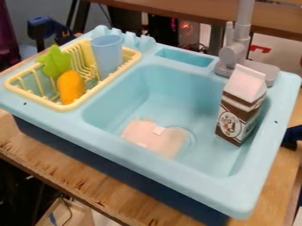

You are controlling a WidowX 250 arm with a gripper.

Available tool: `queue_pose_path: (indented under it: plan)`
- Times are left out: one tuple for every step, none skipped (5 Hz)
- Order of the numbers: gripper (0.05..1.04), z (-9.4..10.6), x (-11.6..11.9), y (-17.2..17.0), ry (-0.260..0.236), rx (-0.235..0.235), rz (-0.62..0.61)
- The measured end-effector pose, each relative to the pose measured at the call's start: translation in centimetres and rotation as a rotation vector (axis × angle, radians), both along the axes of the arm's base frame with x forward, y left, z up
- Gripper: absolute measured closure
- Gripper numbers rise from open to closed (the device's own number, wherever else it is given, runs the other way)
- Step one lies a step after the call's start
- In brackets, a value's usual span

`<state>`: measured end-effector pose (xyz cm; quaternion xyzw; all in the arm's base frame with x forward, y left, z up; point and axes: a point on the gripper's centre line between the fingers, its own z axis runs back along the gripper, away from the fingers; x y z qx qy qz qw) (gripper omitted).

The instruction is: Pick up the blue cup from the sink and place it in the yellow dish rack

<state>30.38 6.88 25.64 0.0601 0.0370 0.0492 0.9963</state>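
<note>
A brown and white milk carton (240, 106) stands upright, leaning slightly, inside the right end of the light blue sink basin (177, 84). On the basin floor lies a flat pale pink piece (154, 137) with a small whitish patch on it. The yellow dish rack (73, 105) sits at the sink's left side. In it are an orange rounded toy (70, 87) with a green leafy top (55, 62), and a translucent blue cup (107, 55) standing at the rack's right side.
A grey faucet (236, 48) rises at the back right, behind the carton. A small recessed tray (186, 57) lies left of it. The sink's raised rim surrounds the basin. Under the sink is a wooden table (88, 181). Dark blue objects stand behind at the upper left (50, 28) and at the right edge (292, 136).
</note>
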Motion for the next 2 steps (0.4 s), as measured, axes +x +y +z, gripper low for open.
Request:
queue_pose_path:
  plan:
    - [0.079,0.4,-2.8,-5.1,0.013,0.001,-0.181]
    - [0.081,0.2,-5.0,-9.7,0.043,0.005,-0.335]
